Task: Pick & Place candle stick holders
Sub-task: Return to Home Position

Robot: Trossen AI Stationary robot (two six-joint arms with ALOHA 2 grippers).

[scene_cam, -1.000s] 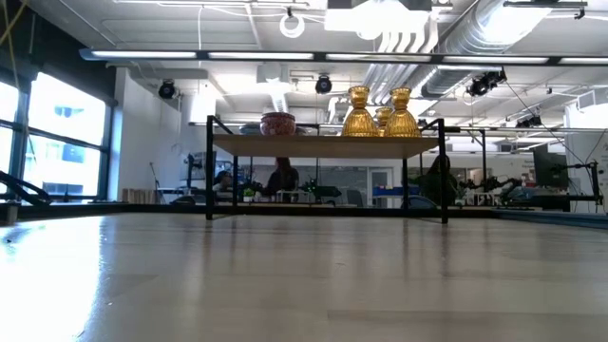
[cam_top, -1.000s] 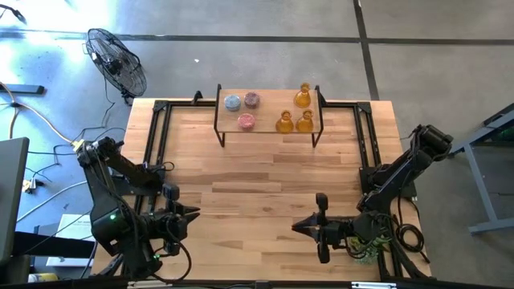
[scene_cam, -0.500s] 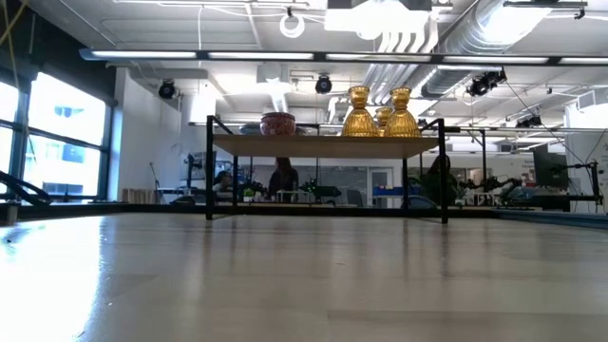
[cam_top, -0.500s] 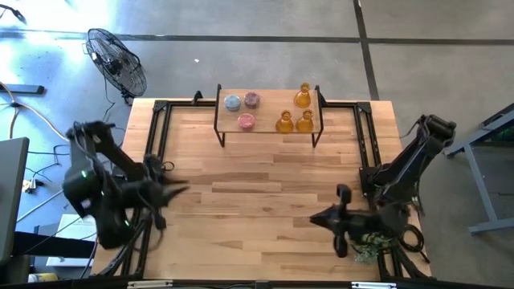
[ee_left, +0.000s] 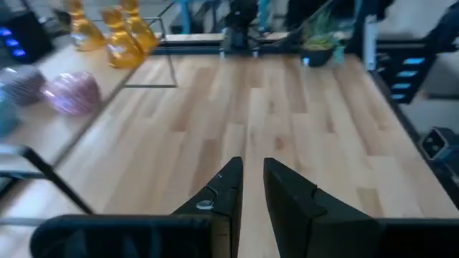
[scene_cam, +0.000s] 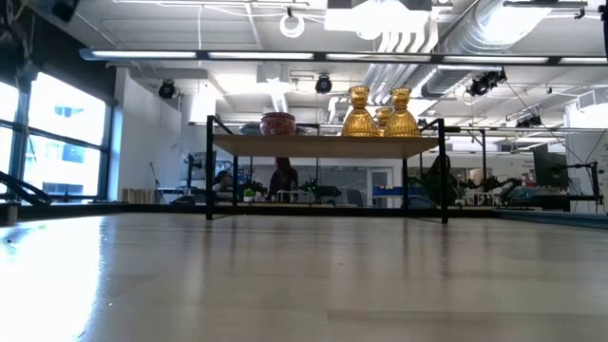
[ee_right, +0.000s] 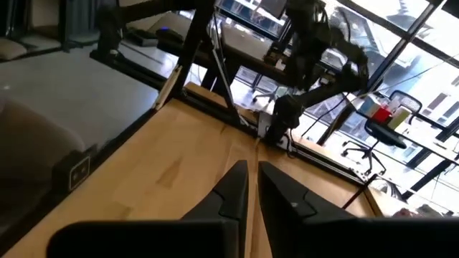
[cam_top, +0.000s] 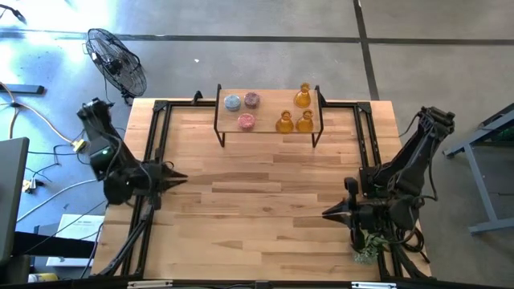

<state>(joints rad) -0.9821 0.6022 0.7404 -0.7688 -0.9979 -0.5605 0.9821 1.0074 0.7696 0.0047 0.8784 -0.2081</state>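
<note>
On the far-edge shelf (cam_top: 269, 112) stand all 6 candle stick holders (cam_top: 284, 123): 3 amber, 2 pink, 1 blue. The left gripper (cam_top: 181, 177) and right gripper (cam_top: 326, 214) hover nearside, the left slightly open, the right shut, empty.

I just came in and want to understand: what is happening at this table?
All six candle stick holders stand on the small shelf at the far edge of the table. Neither arm handles anything: the left gripper and the right gripper are near the table's sides, the left slightly open, the right shut, both empty.
</note>
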